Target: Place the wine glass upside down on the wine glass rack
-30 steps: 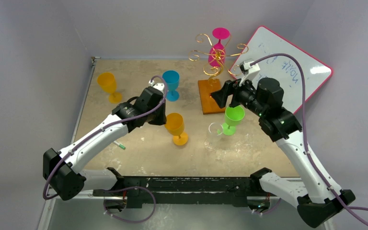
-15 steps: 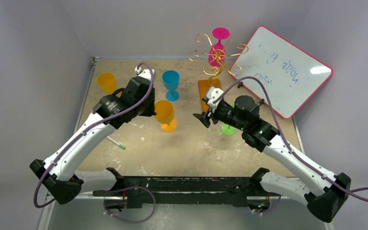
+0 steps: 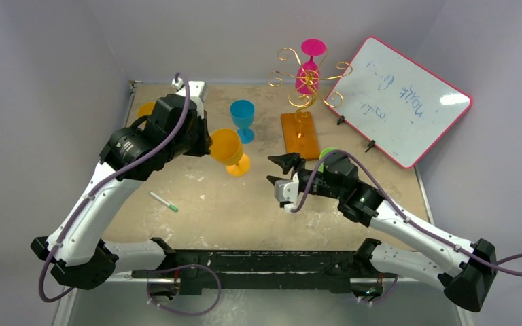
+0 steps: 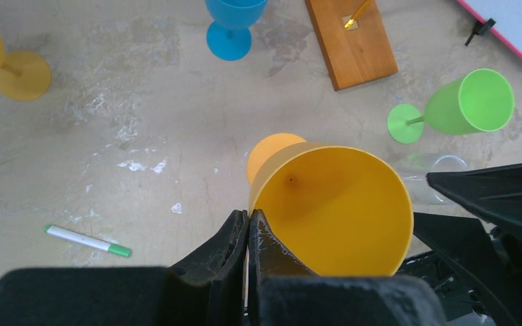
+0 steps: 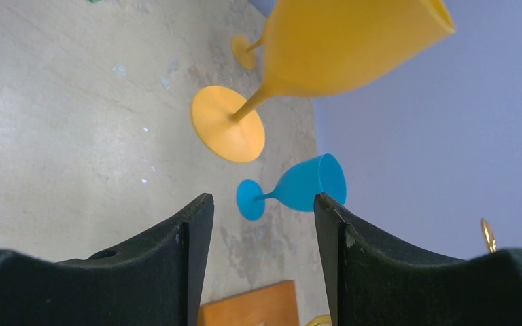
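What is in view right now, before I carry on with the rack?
wine glass rack: 1, gold wire on an orange-brown wooden base, far centre.
pink wine glass: 1, pink, upside down on the rack.
orange wine glass: 2, orange, one held by its rim, the other far left.
blue wine glass: 1, blue, upright left of the rack.
green wine glass: 1, green, by the right arm.
clear wine glass: 1, clear, beside the right claw.
marker: 1, white with green cap, near left.
whiteboard: 1, pink-framed, far right.
left claw: shut on the orange rim.
right claw: open, empty.
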